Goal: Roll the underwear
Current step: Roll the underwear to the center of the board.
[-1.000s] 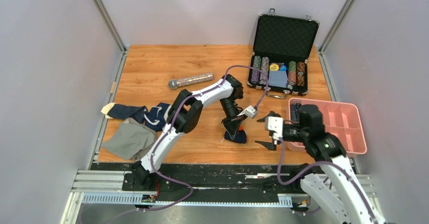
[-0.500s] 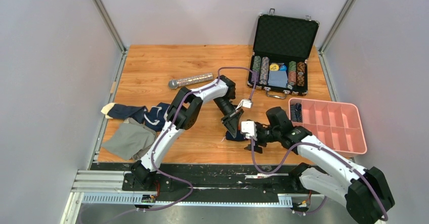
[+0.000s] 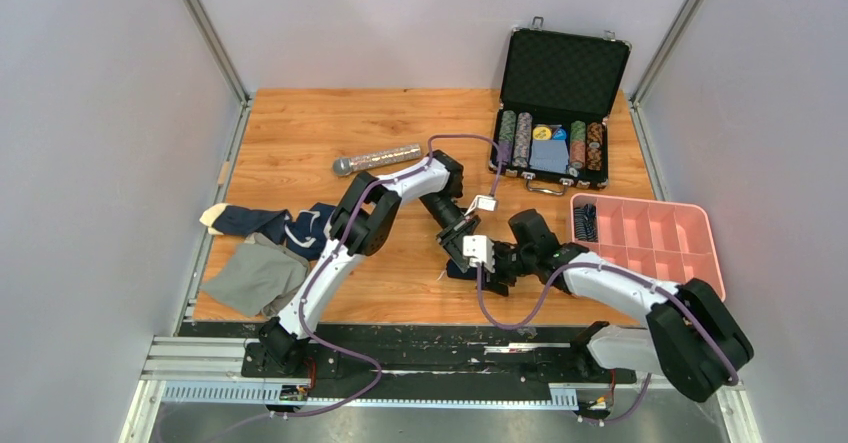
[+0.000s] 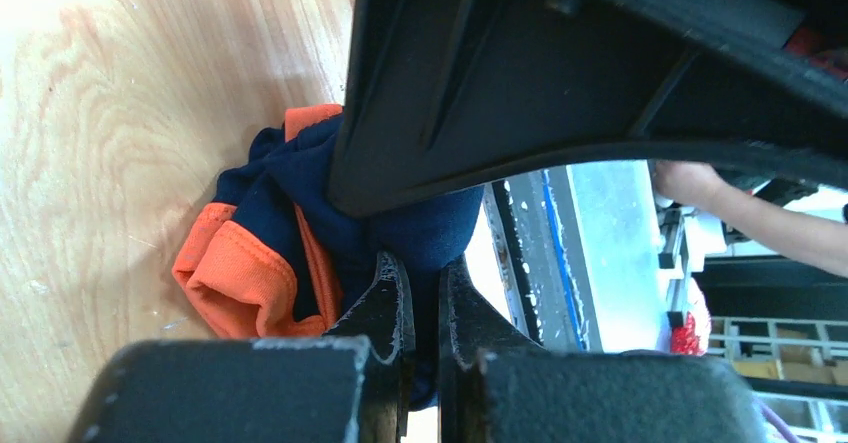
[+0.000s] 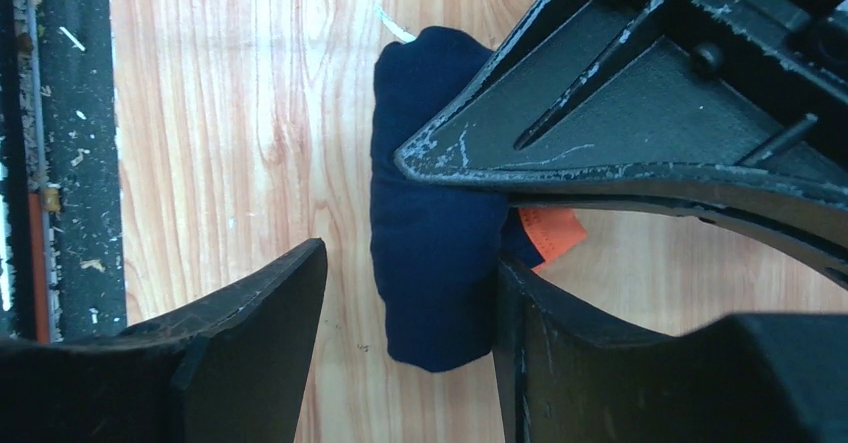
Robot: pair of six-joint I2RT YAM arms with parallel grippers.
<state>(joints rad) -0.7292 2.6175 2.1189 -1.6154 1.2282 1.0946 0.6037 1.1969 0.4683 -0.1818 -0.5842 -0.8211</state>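
Observation:
The plain navy underwear (image 3: 463, 270) lies as a tight roll on the wooden table, near the front middle. Its orange patch (image 4: 240, 273) shows in the left wrist view. My left gripper (image 3: 463, 255) comes down on it from behind and is shut on a fold of the navy cloth (image 4: 425, 263). My right gripper (image 3: 487, 275) is open. Its fingers straddle the roll (image 5: 430, 253), the right finger (image 5: 560, 353) touching the cloth and the left one (image 5: 250, 343) apart from it. The striped navy underwear (image 3: 270, 225) lies folded in the pink tray's back left compartment.
A flat grey cloth (image 3: 255, 275) lies at the front left, beside some navy clothes. A silver microphone (image 3: 377, 159) lies behind the arms. An open black case of poker chips (image 3: 555, 103) stands at the back right. A pink divided tray (image 3: 650, 248) is at the right edge.
My right arm has come down to the roll, and its open jaws now straddle it. My left gripper has shifted slightly and stays shut on the cloth.

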